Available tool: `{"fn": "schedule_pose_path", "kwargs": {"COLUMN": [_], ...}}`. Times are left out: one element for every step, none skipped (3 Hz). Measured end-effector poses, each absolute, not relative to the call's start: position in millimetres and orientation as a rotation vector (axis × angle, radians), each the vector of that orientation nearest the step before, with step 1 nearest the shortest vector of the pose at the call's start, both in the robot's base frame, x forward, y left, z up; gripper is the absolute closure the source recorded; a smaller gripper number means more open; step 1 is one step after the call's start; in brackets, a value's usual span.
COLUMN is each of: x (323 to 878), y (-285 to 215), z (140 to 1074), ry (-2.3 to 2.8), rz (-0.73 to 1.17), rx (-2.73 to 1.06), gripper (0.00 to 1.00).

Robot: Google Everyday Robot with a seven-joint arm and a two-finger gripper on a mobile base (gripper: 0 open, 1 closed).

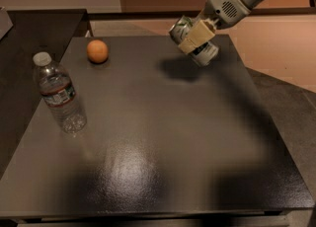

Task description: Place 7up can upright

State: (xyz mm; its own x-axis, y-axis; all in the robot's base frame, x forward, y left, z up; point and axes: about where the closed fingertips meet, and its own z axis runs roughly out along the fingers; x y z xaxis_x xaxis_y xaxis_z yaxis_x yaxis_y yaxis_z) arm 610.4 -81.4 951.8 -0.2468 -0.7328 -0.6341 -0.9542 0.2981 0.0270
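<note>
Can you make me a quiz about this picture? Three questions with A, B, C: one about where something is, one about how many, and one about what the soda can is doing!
1. Where on the table is the orange?
A. Near the far left corner
B. At the near edge
C. In the middle

2. How many things rest on the table?
A. One
B. Two
C. Three

3. What is the 7up can doing?
A. Standing upright on the table
B. Lying flat on the table
C. Hanging tilted in the gripper

Answers:
1 A: the orange sits far back on the left, beyond the water bottle.
2 B: only the orange and the water bottle touch the table.
3 C: the gripper is closed on the can over the far right part of the table, and the can's shadow falls apart from it, so it is off the table.
</note>
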Motion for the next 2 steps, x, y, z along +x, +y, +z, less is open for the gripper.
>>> {"fn": "schedule_pose_path", "kwargs": {"x": [595.3, 580.1], "y": [-78.7, -80.5], "z": [968.6, 978.8], "ry": [1.815, 1.62], "rz": [0.719, 0.858], "rx": [-1.473, -1.426], "gripper": [1.0, 1.0]}}
